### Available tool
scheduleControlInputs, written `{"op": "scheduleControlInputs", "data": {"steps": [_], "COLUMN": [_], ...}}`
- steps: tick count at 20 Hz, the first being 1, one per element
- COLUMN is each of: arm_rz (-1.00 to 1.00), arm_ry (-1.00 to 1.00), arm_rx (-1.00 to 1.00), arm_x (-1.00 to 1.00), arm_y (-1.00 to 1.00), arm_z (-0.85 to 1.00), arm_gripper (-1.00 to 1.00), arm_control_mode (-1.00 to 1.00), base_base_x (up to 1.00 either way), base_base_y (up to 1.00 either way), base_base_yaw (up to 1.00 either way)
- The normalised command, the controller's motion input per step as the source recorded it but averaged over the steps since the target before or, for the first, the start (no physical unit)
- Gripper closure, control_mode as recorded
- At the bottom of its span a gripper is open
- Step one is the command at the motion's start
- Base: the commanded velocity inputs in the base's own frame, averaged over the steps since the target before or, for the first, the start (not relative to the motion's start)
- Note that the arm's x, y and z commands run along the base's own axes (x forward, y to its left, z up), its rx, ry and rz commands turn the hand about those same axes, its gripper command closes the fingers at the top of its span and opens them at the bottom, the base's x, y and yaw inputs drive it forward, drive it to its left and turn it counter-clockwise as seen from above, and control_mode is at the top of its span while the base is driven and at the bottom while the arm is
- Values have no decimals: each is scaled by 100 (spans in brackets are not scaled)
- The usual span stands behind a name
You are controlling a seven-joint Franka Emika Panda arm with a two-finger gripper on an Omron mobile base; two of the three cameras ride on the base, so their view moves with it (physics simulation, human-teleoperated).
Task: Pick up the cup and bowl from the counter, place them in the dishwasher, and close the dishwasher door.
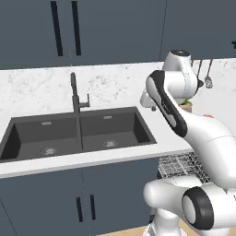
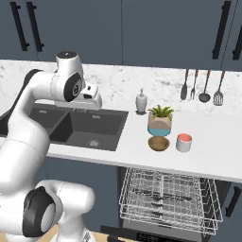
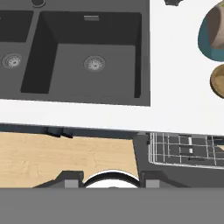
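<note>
The dishwasher (image 2: 170,198) is standing open nearest to us, with its rack (image 2: 168,191) pulled out under the counter (image 2: 212,142). Just behind it, the bowl (image 2: 159,143) and cup (image 2: 184,142) are sitting side by side by the plant pot (image 2: 159,124). Both are standing upright, mouths up, with the cup's long way going up and down. Farther left, the gripper (image 2: 97,101) is hanging over the sink (image 2: 90,127), holding nothing; I cannot tell how wide it is. I think it should be moving right and coming straight down on the cup's rim.

On the counter (image 2: 212,142), the bowl (image 2: 159,143) sat just left of the cup (image 2: 184,142), both in front of the plant pot (image 2: 159,124). The sink (image 2: 80,127) lay to their left. Below them, the dishwasher (image 2: 170,196) rack stood pulled out.
</note>
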Motion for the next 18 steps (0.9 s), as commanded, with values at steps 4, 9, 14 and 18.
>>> {"op": "scheduleControlInputs", "data": {"steps": [4, 9, 14, 18], "arm_rz": [0, 0, 0, 0], "arm_ry": [0, 0, 0, 0], "arm_rx": [0, 0, 0, 0], "arm_x": [0, 0, 0, 0], "arm_y": [0, 0, 0, 0], "arm_z": [0, 0, 0, 0], "arm_gripper": [-100, -100, -100, -100], "arm_control_mode": [100, 100, 100, 100], "base_base_x": [-1, -21, -26, -2], "base_base_y": [0, 0, 20, 52], "base_base_yaw": [0, -3, -43, -66]}}
